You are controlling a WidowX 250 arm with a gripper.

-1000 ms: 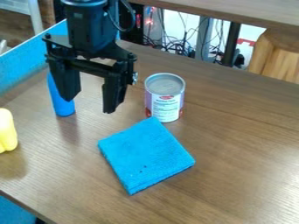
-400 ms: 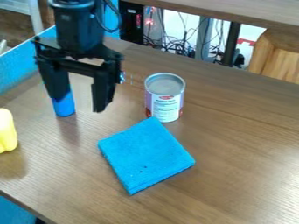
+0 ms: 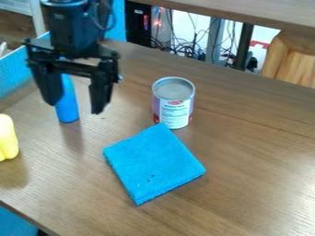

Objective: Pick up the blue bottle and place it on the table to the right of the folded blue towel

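1. Presently, a brown wood-grain surface (image 3: pixel 246 152) carries the items. A cylindrical metal can with a grey top and a white-and-purple label (image 3: pixel 174 103) stands upright, right of the end effector (image 3: pixel 74 107) in the view.
2. Folded square of bright blue cloth (image 3: pixel 154 163): lies flat in front of the can, one corner at the can's base. Contact between the two cannot be told.
3. Rounded yellow object (image 3: pixel 7 137): at the left edge of the view, partly cut off. A blue textured panel (image 3: pixel 14 76) borders the upper left; tangled dark cables (image 3: pixel 188 50) lie beyond the far edge.
4. Obstruction: one finger of the end effector overlaps part of the slim blue cylindrical object (image 3: pixel 67 103) in the view.
5. Position of the blue cylindrical object: upright on the surface, behind the end effector, its base lower in the view than the fingertips. It appears across part of the gap, nearer the left-hand finger; contact with that finger cannot be told.
6. End effector state: fingers pointing down and spread wide, gripping nothing.
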